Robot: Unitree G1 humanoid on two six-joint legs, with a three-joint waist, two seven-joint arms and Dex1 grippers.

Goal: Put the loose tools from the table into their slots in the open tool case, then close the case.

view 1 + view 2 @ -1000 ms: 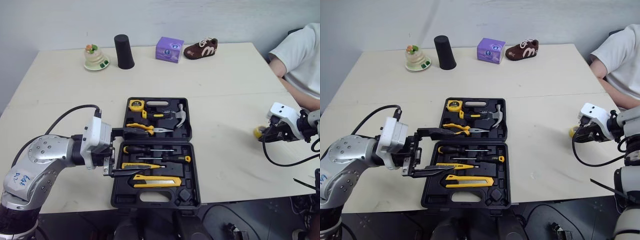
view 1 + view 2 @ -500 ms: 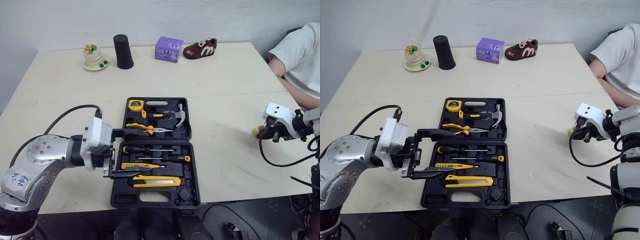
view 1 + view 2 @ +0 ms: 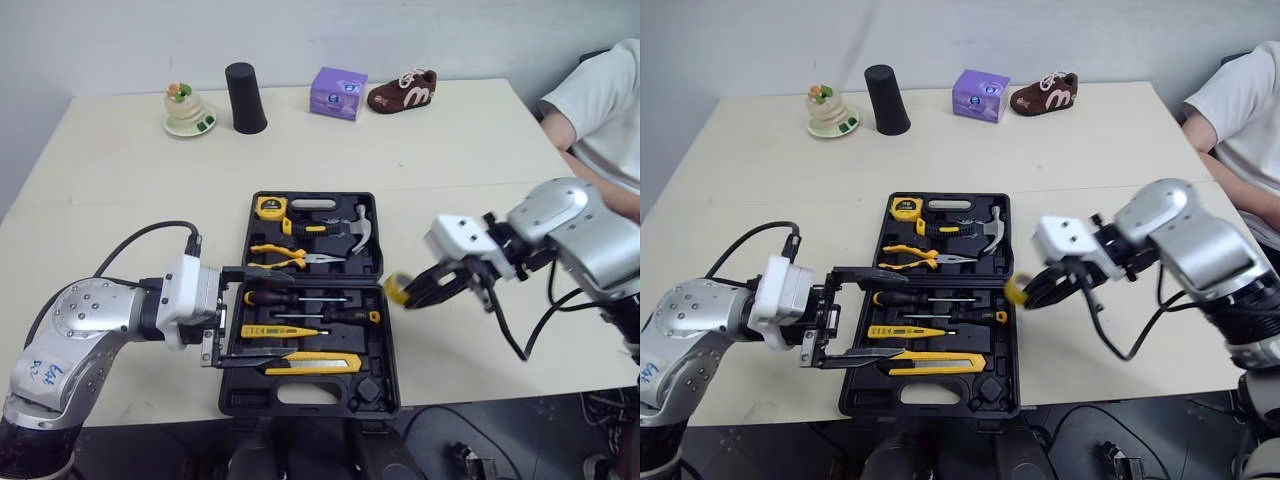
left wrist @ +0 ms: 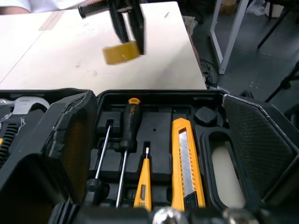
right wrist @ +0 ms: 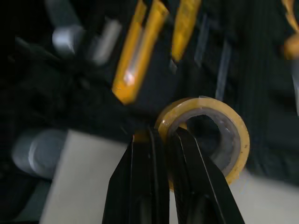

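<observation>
Right gripper [image 3: 407,294] pinching rim of yellow tape roll [image 3: 397,288], roll just beside right edge of open case [image 3: 310,393], left gripper [image 3: 272,315] spread wide, empty, fingers over case's left side.

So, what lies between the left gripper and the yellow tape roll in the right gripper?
The near half of the open black plastic tool case, holding screwdrivers and a yellow utility knife; the left eye view shows it.

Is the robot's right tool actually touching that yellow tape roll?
Touching. The right wrist view shows the right tool pinching the wall of the tape roll, one finger inside the ring and one outside.
</observation>
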